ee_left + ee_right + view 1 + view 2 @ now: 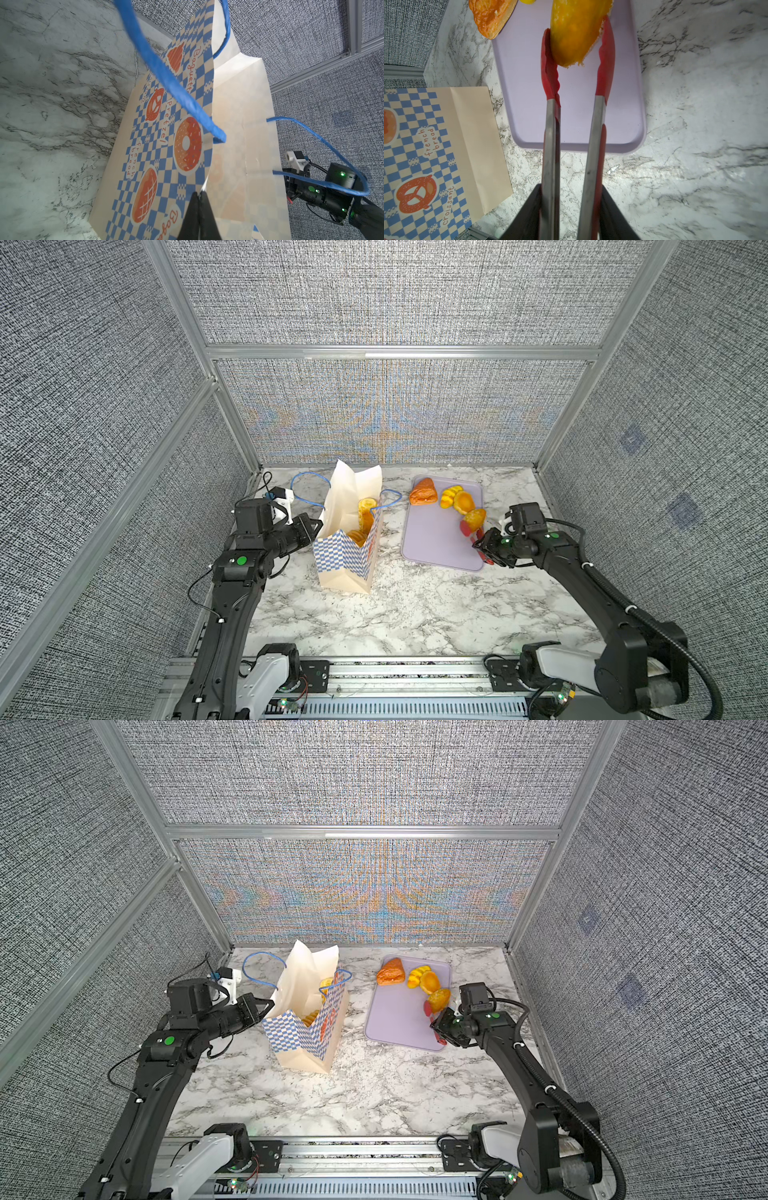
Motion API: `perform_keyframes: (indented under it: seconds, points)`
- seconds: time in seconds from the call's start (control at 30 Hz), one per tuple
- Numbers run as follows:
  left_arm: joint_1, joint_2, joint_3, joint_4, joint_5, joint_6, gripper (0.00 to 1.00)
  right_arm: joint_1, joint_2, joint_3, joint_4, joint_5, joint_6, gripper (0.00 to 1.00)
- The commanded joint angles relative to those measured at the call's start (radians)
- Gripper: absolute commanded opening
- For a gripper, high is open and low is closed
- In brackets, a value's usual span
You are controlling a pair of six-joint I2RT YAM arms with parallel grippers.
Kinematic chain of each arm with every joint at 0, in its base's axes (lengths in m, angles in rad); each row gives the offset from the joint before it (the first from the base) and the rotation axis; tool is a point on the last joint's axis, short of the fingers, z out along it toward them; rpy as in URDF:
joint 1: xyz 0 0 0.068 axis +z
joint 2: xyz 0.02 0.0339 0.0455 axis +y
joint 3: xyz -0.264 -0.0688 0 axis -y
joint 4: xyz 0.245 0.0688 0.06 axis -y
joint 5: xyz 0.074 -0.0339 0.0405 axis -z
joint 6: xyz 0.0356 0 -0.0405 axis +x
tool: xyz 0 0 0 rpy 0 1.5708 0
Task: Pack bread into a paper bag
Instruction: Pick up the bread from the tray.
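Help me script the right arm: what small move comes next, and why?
Probably close the right gripper a little more, so the tongs clamp the yellow roll: their red tips flank it over the lilac tray, one side gapped. The left gripper holds the paper bag open.

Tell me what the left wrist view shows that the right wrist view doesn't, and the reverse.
Left wrist only: the left end effector shut on an edge of the paper bag, and the blue cord handles. Right wrist only: a yellow roll between the red tips of the tongs, over the lilac tray, with a brown loaf at the tray's corner. Both: the bag's checkered side and the marble table.
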Motion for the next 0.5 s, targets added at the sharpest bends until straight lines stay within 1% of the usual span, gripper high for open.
perform_keyframes:
  seconds: [0.0,0.33,0.47]
  points:
    - [-0.001,-0.001,0.000,-0.024,-0.017,0.001,0.06,0.003,-0.035,-0.011,0.015,-0.008,0.011,0.40]
    - [-0.001,-0.005,0.002,-0.027,-0.019,-0.002,0.05,0.054,-0.155,-0.034,-0.034,0.007,0.020,0.36]
    - [0.000,-0.006,-0.002,-0.027,-0.020,-0.004,0.05,0.089,-0.187,-0.014,-0.047,0.022,0.010,0.35]
